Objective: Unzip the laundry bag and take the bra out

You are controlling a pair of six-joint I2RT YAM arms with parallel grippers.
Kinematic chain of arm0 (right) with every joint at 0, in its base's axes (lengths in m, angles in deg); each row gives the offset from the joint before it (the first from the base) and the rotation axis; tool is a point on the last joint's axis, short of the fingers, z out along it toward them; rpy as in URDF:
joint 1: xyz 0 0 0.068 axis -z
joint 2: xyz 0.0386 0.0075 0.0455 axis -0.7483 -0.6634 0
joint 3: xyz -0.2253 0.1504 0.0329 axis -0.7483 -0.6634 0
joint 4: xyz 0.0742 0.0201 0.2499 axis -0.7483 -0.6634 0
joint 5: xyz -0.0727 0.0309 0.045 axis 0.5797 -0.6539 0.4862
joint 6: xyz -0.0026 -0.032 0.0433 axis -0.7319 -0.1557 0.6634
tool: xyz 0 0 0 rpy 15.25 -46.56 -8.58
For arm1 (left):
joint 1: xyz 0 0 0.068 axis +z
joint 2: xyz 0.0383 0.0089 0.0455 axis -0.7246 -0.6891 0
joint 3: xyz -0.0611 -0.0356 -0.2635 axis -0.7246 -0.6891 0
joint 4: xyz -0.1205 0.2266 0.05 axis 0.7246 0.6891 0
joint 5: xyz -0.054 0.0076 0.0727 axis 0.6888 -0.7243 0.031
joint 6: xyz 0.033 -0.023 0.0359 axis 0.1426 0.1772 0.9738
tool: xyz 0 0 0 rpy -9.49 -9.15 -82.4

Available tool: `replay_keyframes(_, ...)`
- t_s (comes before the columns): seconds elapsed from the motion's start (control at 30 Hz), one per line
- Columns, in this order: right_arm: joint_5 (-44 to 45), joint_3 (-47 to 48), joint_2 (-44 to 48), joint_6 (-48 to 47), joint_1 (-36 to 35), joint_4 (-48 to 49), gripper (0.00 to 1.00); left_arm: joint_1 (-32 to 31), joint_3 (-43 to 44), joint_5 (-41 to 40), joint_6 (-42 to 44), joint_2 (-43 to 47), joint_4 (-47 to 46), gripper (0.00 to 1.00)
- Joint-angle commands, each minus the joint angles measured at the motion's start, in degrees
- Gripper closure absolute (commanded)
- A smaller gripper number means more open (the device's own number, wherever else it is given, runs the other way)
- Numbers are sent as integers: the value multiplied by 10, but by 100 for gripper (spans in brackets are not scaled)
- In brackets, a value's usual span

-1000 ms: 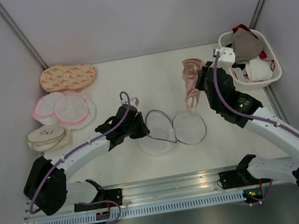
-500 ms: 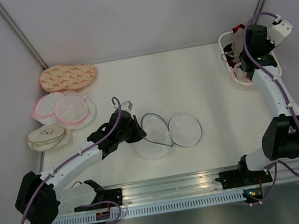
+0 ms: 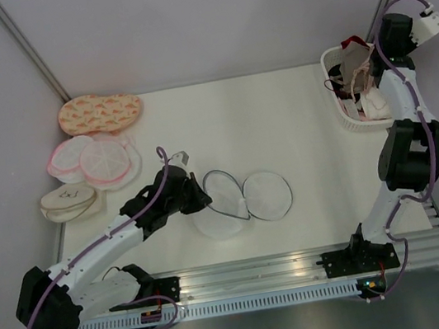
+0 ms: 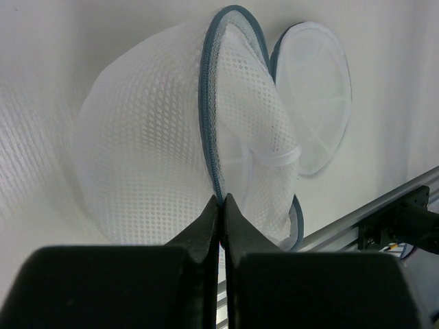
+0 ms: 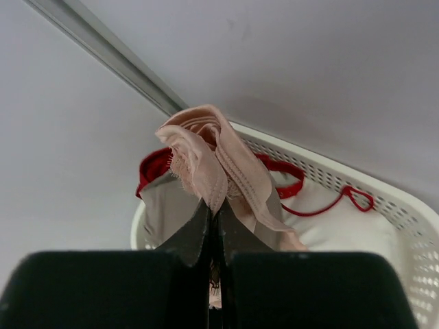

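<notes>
**At the far right corner, over the basket: bra out of the bag and clamped in the right end effector**

On the tabletop (image 3: 280, 121) we see the laundry bag (image 3: 246, 198) lying near centre, unzipped. Its two round white mesh halves are splayed side by side, blue-grey zipper rim showing, and nothing pink is visible inside.

The left end effector (image 4: 221, 205) is pinched shut on that rim. In the left wrist view the near half stands up on edge from the fingertips.

The white slotted basket (image 3: 349, 117) sits at the right edge, well apart from the bag. It holds a taupe garment (image 5: 161, 205), something white (image 5: 343, 236) and red straps (image 5: 357, 197).

The bra (image 5: 206, 147) is pale pink, bunched into a folded wad, with ribbed bands showing. One band trails off to the side over the taupe garment.

The right end effector (image 5: 214, 205) has its fingers closed together on the wad's lower edge.

Key relation: the bra sits straight ahead of the right fingertips. Its long axis runs roughly in line with the fingers, and the basket opening is directly beyond it. Only the right arm is near; the left is across the tabletop on the bag.

We judge the removal done. What's left is a release into the basket. One risk is a strap snagging on a finger or draping over the basket rim.
</notes>
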Motion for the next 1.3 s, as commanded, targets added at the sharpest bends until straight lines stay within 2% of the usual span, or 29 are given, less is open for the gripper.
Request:
replay_keyframes(0.0, -46, 96, -42, 21, 15, 45, 99, -1, -1, -1, -25, 31, 23, 98)
replay_keyframes(0.17, -75, 177, -132, 19, 15, -9, 100, -1, 2, -17, -30, 46, 36, 98)
replay_keyframes(0.27, -73, 140, -142, 33, 15, -25, 98, -1, 0, -19, -33, 53, 37, 98)
replay_keyframes(0.3, -73, 133, -144, 41, 15, -32, 91, -1, 1, -19, -33, 54, 38, 98)
replay_keyframes(0.33, -73, 133, -151, 44, 15, -62, 69, -1, 2, -20, -33, 53, 38, 98)
replay_keyframes(0.37, -73, 133, -153, 49, 15, -78, 59, -1, 2, -20, -33, 54, 37, 98)
replay_keyframes(0.43, -83, 124, -145, 56, 15, -108, 42, -1, 3, -19, -32, 53, 37, 98)
replay_keyframes(0.47, -84, 104, -135, 56, 13, -110, 40, -1, 3, -19, -32, 53, 36, 98)
replay_keyframes(0.63, -87, -1, 9, 38, -17, -60, 27, -1, -5, -23, -37, 60, 24, 98)
replay_keyframes(0.7, -104, -29, 48, 26, -31, -67, 25, -1, -8, -23, -41, 64, 9, 98)
replay_keyframes(0.83, -154, -81, 151, 8, -80, -85, 13, -1, -16, -31, -45, 65, -25, 98)
replay_keyframes(0.93, -206, -128, 214, -28, -123, -86, 8, -1, -13, -40, -42, 64, -51, 98)
replay_keyframes(1.03, -298, -199, 289, -59, -180, -73, 2, 0, -14, -61, -33, 65, -82, 98)
replay_keyframes(1.1, -341, -266, 329, -62, -228, -67, 2, 5, -16, -70, -33, 65, -94, 98)
replay_keyframes(1.27, -341, -441, 464, -27, -324, -76, 2, 18, -22, -89, -64, 57, -81, 98)
